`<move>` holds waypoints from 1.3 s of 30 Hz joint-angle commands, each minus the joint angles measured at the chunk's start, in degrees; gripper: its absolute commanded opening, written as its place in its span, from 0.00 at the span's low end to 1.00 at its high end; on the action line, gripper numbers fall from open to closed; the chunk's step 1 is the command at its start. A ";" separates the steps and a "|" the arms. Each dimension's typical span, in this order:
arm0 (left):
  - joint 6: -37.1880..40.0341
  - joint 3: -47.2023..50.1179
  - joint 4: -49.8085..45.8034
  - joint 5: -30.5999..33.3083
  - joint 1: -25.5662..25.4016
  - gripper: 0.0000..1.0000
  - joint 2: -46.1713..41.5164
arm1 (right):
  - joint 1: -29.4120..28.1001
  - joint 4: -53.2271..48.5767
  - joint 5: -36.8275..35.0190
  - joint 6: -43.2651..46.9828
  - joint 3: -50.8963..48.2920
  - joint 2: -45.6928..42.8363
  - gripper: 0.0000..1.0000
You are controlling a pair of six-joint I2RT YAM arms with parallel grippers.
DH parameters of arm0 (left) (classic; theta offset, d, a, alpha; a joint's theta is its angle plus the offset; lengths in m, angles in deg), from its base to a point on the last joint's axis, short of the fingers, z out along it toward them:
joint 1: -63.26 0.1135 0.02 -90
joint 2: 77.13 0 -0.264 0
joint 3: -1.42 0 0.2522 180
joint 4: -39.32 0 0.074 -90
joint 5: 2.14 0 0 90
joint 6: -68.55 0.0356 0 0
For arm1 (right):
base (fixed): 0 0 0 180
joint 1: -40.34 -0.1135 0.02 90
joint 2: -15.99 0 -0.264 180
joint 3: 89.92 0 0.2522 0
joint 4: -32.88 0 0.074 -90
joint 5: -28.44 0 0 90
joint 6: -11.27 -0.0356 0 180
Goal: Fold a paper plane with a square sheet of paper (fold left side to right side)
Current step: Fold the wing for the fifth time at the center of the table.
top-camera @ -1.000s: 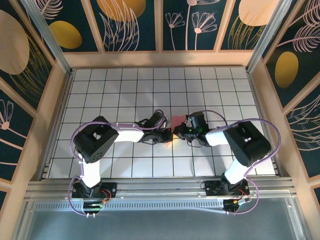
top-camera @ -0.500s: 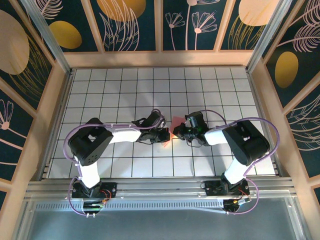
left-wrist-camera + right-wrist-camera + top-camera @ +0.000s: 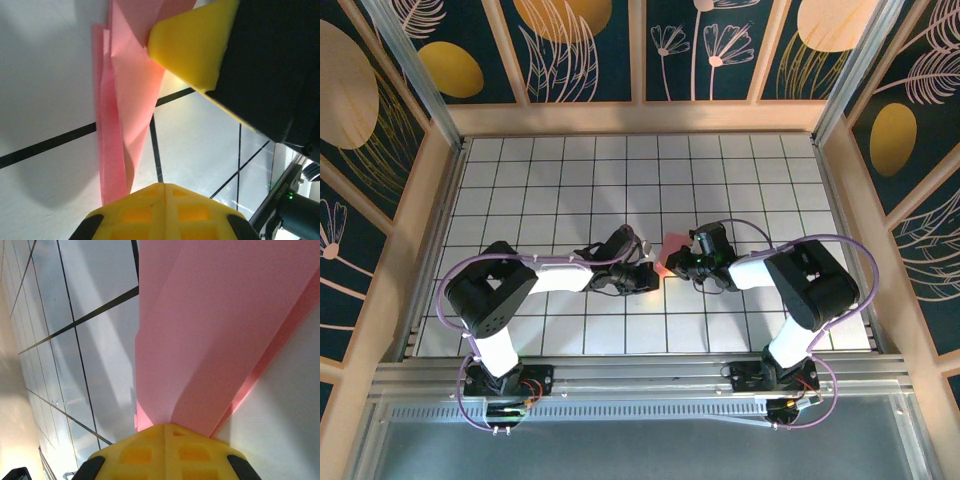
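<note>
The sheet of paper [image 3: 671,241] is pink-red and folded into a narrow creased shape in the middle of the table, between the two grippers. In the left wrist view the paper [image 3: 125,100] runs as a long layered strip down to the left side of my left gripper [image 3: 165,186], whose yellow fingers are shut tip to tip; its end passes under their left edge. My right gripper [image 3: 167,425] is shut, and the paper [image 3: 210,325] rises into the seam of its fingertips. The right gripper's yellow finger [image 3: 192,45] lies over the strip's far end.
The white tiled table [image 3: 560,180] has wooden walls on three sides and a metal rail at the near edge. Both arms [image 3: 565,275] reach inward, their wrists nearly touching at the centre. Open tiles lie behind and to both sides.
The left arm's elbow has swung left and lower, and its gripper has slid slightly toward the near edge along the paper. The right arm has hardly moved. Both grippers stayed shut.
</note>
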 commanded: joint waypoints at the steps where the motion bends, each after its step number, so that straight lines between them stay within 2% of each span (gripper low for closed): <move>1: -1.29 -0.49 2.54 -1.55 0.98 0.00 0.86 | -0.96 -7.73 -3.61 2.12 -0.83 4.24 0.00; 18: -0.24 -1.02 3.76 -3.94 1.87 0.00 4.50 | -0.96 -9.00 -4.36 2.73 -0.65 4.42 0.00; 39: -0.04 0.91 1.83 -0.43 1.87 0.00 2.79 | -0.96 -10.05 -4.80 3.34 -0.38 4.66 0.00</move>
